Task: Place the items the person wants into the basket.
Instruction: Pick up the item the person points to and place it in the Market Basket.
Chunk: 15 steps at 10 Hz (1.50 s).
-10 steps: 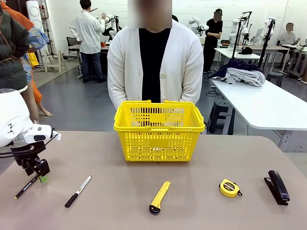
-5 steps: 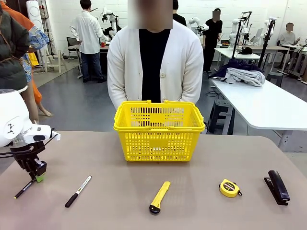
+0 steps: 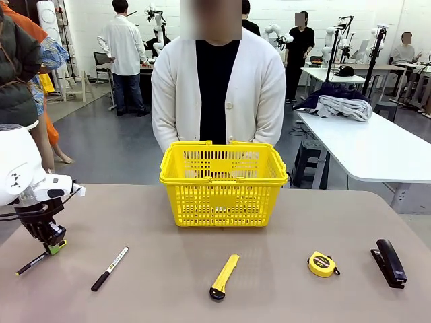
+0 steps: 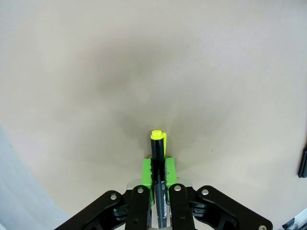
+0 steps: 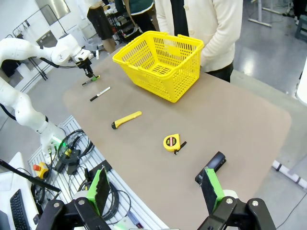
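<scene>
Pinching the pen (image 3: 30, 264) near its yellow-capped end, our left gripper (image 3: 52, 243) hangs by the table's (image 3: 269, 296) left edge, pads pressed onto the slim barrel. We judge it light, stiff and slick, so the long free end could swivel.

Moving right, the marker (image 3: 110, 268) and utility knife (image 3: 223, 276) lie along the near edge. The basket (image 3: 222, 195) stands mid far edge, before the person (image 3: 219, 87).

Toward the near right corner sit two more:
- The tape measure (image 3: 322, 264) looks compact and rounded, best taken across its flat faces.
- The stapler (image 3: 390, 262) is likely heaviest, best gripped mid-body.

Our right gripper (image 5: 156, 191) hangs spread wide, empty.
</scene>
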### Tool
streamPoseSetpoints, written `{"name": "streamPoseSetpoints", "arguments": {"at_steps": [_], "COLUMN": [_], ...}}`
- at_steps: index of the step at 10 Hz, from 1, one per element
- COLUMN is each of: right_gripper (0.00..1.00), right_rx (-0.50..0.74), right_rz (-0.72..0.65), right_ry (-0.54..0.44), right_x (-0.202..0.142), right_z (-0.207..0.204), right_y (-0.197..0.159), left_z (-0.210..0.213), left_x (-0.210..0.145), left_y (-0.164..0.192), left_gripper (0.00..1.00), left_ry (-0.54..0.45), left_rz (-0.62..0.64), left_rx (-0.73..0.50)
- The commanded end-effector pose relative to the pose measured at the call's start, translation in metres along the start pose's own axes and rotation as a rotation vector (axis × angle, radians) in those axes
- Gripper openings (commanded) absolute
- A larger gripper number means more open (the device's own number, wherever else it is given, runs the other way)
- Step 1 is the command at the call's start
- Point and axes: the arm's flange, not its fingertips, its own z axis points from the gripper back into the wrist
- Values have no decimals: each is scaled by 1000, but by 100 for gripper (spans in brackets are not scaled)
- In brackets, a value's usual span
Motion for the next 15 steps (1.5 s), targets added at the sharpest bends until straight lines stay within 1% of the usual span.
{"name": "streamPoseSetpoints", "arguments": {"at_steps": [1, 2, 4, 6, 7, 9, 10, 11, 12, 13, 14, 15], "right_gripper": [100, 100, 100, 100, 100, 100, 100, 100, 100, 100, 100, 100], "right_rx": [15, 15, 15, 15, 15, 15, 15, 15, 15, 15, 15, 15], "right_rz": [9, 9, 9, 9, 9, 9, 9, 9, 9, 9, 9, 9], "right_ry": [-14, -14, -14, -14, -14, -14, -14, -14, -14, -14, -14, -14], "right_x": [0, 0, 0, 0, 0, 0, 0, 0, 0, 0, 0, 0], "right_z": [-1, -1, -1, -1, -1, -1, -1, -1, -1, -1, -1, -1], "right_y": [0, 0, 0, 0, 0, 0, 0, 0, 0, 0, 0, 0], "left_z": [-3, 17, 93, 178, 210, 263, 285, 297, 302, 294, 304, 304], "left_x": [1, -2, -22, -39, -48, -61, -67, -68, -68, -73, -75, -75], "left_y": [1, -5, -30, -58, -71, -94, -105, -110, -110, -104, -111, -111], "left_gripper": [0, 1, 1, 1, 1, 1, 1, 1, 1, 1, 1, 1], "left_ry": [15, 19, -47, -122, -132, -169, -172, -165, -153, -171, -175, -175], "left_rz": [16, 12, -80, -161, -202, -214, -220, -217, -217, -199, -234, -234], "left_rx": [35, 36, 61, 83, 81, 100, 107, 99, 93, 73, 110, 110]}}
